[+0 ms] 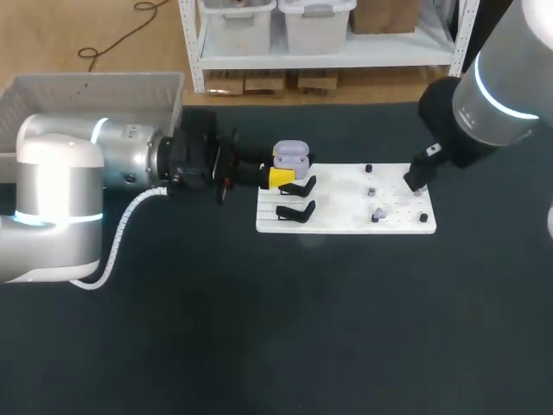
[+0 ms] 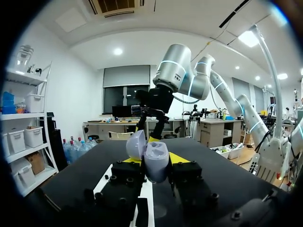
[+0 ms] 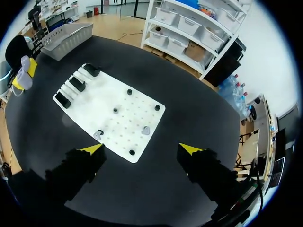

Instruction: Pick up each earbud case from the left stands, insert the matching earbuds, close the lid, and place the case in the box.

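We hold the pale lilac earbud case (image 1: 292,156), lid open, at the left end of the board.
Our left gripper (image 2: 155,161) is clamped on the case, one yellow tip against each side. The case is off the table, over the far left corner of the white perforated board (image 1: 346,218), just beyond the two black stands (image 1: 298,186). Our right gripper (image 3: 142,149) hangs above the board's right end with its fingers wide apart, over small grey earbuds (image 3: 146,129) resting on the board. The light grey plastic basket (image 1: 95,86) stands at the table's far left.
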Available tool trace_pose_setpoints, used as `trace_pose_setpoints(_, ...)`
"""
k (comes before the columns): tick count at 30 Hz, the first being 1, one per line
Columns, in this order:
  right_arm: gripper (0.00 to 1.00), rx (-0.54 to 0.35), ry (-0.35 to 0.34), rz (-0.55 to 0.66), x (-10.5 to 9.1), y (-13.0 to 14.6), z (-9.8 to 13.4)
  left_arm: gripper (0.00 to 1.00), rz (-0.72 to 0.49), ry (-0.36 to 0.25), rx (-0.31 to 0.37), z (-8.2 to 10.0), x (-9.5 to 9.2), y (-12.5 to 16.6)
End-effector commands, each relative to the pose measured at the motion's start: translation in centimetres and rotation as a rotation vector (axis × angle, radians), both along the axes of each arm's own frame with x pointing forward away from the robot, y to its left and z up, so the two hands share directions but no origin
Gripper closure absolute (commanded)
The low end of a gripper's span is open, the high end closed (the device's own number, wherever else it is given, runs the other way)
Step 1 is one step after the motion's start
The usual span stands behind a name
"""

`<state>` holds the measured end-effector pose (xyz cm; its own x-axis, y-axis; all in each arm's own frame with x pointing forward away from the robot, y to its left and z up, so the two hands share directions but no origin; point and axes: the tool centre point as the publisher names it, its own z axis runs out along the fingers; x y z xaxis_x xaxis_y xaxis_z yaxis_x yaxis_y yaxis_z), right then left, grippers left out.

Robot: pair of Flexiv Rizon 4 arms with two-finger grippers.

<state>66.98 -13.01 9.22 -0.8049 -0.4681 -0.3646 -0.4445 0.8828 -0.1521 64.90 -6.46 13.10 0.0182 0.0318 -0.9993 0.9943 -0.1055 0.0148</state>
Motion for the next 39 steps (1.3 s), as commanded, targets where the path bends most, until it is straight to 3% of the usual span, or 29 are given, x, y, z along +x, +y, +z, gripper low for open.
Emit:
trace_pose_setpoints(1,0.00,-0.007,-0.007,0.001,0.8,0.0,-0.5,1.00,-0.003,0.001,0.001,-0.1,0.1,0.0)
trace_pose_setpoints(14,0.00,-0.002,0.032,0.020,2.8,0.0,-3.4,1.00,-0.003,0.001,0.001,-0.1,0.1,0.0)
trace_pose_setpoints(18,0.12,-0.010,0.054,0.013,3.6,0.3,-4.3,1.00,-0.003,0.001,0.001,-0.1,0.1,0.0)
trace_pose_setpoints(24,0.51,-0.016,0.080,-0.033,4.2,0.4,-5.4,1.00,-0.003,0.001,0.001,-0.1,0.1,0.0)
trace_pose_setpoints(39,0.56,-0.058,0.091,-0.040,3.7,0.0,-7.1,1.00,-0.003,0.001,0.001,-0.1,0.1,0.0)
